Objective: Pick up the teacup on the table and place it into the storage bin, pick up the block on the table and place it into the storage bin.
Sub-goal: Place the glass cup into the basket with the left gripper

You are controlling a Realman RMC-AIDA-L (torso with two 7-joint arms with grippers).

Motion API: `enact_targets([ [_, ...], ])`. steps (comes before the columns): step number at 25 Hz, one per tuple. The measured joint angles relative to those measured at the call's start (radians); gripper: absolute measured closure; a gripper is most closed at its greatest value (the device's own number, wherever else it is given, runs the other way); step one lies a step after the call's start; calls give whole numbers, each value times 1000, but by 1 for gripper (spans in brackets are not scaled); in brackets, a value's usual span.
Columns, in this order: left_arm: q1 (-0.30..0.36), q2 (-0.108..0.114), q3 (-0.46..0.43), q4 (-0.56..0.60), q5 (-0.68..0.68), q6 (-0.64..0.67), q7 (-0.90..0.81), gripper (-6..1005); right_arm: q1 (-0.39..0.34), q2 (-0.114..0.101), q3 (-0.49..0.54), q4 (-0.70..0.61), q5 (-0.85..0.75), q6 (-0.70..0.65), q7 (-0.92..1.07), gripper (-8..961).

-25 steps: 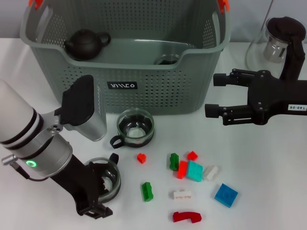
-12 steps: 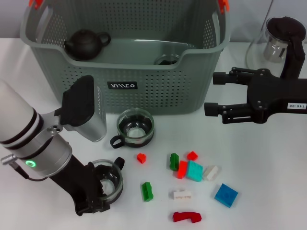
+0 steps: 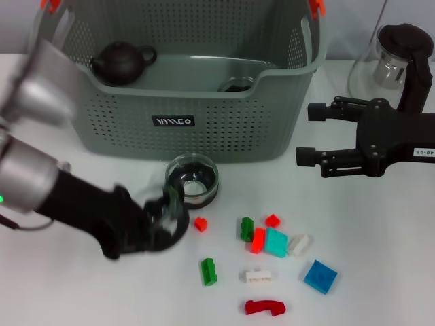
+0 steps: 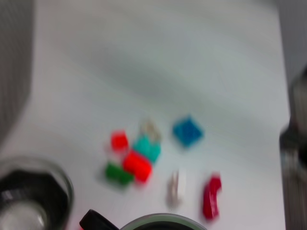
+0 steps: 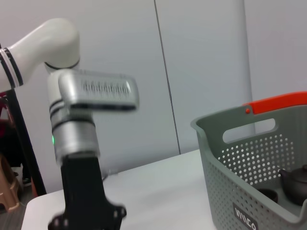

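A clear glass teacup with a dark handle is held by the left gripper, whose black fingers are closed around its rim. The held cup is seen just in front of a second clear glass teacup with a black handle, which stands on the white table near the front wall of the large grey perforated plastic storage bin. Inside the bin a dark brown teapot and a small dark cup are seen. Scattered small plastic building blocks lie on the table to the right of the cups, among them a blue square block, a green block and a dark red curved piece.

Compared with half a second ago, the held cup has been carried from the table's near-left area up and toward the bin, and the left arm is blurred by motion. The right gripper is held beside the bin's right end with its fingers spread wide, nearly unchanged.
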Motion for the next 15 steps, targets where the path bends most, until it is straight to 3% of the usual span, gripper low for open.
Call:
enact_targets([
  [4,-1,24,-176,35,-145,84,-7,943,5,-5,19,11,0,-8,-4,7],
  [8,-11,46,-275,62,-247,111,-49,944,5,-12,22,15,0,-12,-4,7],
  [12,-43,79,-357,47,-337,41,-102,945,2,-19,18,23,0,-13,-3,7],
  [15,-86,93,-364,-12,-353,-77,-116,945,3,-21,12,24,-12,-18,-3,6],
])
